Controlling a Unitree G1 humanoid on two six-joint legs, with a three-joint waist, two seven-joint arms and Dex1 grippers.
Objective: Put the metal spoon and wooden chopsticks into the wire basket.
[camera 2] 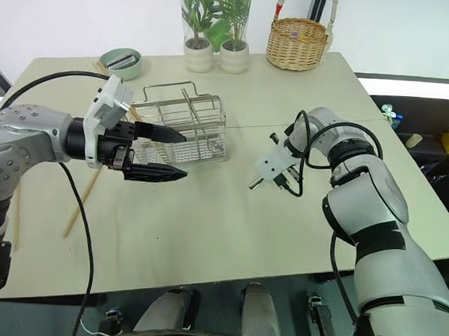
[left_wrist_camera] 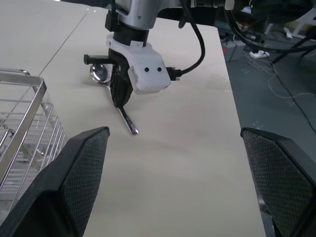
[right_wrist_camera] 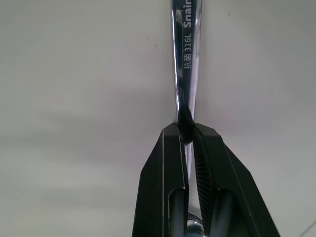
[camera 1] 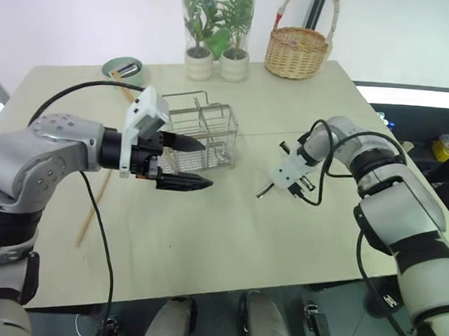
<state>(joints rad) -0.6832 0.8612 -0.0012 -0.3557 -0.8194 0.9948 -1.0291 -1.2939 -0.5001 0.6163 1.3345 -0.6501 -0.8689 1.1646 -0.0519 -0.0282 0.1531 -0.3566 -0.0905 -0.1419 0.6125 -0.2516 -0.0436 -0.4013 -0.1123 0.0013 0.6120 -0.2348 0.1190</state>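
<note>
We have the right gripper (left_wrist_camera: 120,98) down on the bench (camera 1: 228,236), its jaws closed on the handle of the spoon (left_wrist_camera: 101,74). In the right wrist view the shiny handle runs straight between the two black fingers (right_wrist_camera: 163,187). The left wrist view shows the round bowl resting on the bench just behind the gripper and the handle tip poking out toward us, so we judge the spoon gripped but not yet lifted.

Our left gripper (camera 1: 181,163) hangs just in front of the wire basket (camera 1: 211,130) with its jaws wide open and nothing between them.

The basket already holds a wooden chopstick as far as we can tell through the mesh, but the spoon is not in yet. One chopstick (camera 1: 93,206) lies on the bench well off to our left, running toward the near edge; another stick (camera 2: 15,213) lies closer to the left edge. Both are left to do once the spoon is in.

For room: the stretch of bench between the spoon and the basket is bare, so we see a free path across. The left gripper sits close against the basket's near side and could crowd the drop. The potted plants (camera 1: 216,32), wicker basket (camera 1: 297,51) and green bowl (camera 1: 124,69) stand along the far edge, well apart from our route.
</note>
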